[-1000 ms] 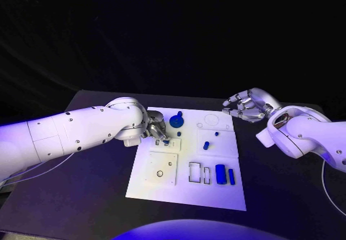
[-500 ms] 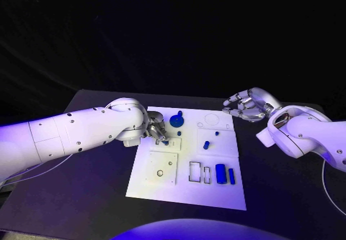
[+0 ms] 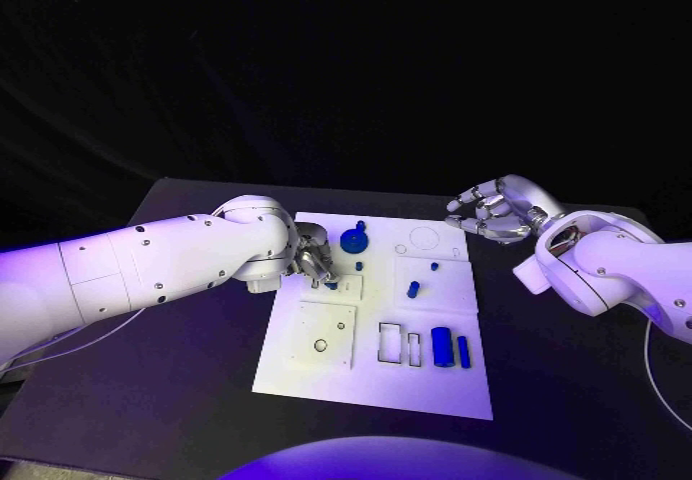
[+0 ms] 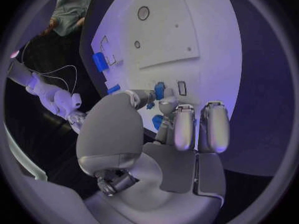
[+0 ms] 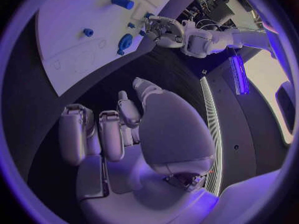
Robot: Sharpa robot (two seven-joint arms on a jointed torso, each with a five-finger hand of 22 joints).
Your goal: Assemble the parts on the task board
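The task board (image 3: 372, 372) lies in the middle of the black tabletop (image 3: 173, 400), and everything here is placed against it. The left robot hand (image 3: 315, 262) sits over the board's left edge, toward the far end, with its fingers (image 4: 185, 126) curled down above the plate. In the left wrist view a small blue part (image 4: 159, 90) sits right at the fingertips, pinched or at least touched between thumb and finger, beside a small rectangular slot (image 4: 181, 88) in the board. From here I judge the hand to be holding that part, though the contact is small and partly hidden.

The right robot hand (image 3: 490, 214) hovers off the board's far right corner, above the tabletop, fingers curled inward and holding nothing.

Other parts lie on the board: a round blue disc (image 3: 353, 241) near the far edge, a small blue peg (image 3: 413, 291) toward the middle, and two blue cylinders lying flat near the right edge, their long axes running from the near edge to the far edge.

The coming move likely turns on the small part and the slot: the slot lies just beside the left fingertips, so the left hand is clearly the nearer one, and the part would need to be lined up with the slot's long side.
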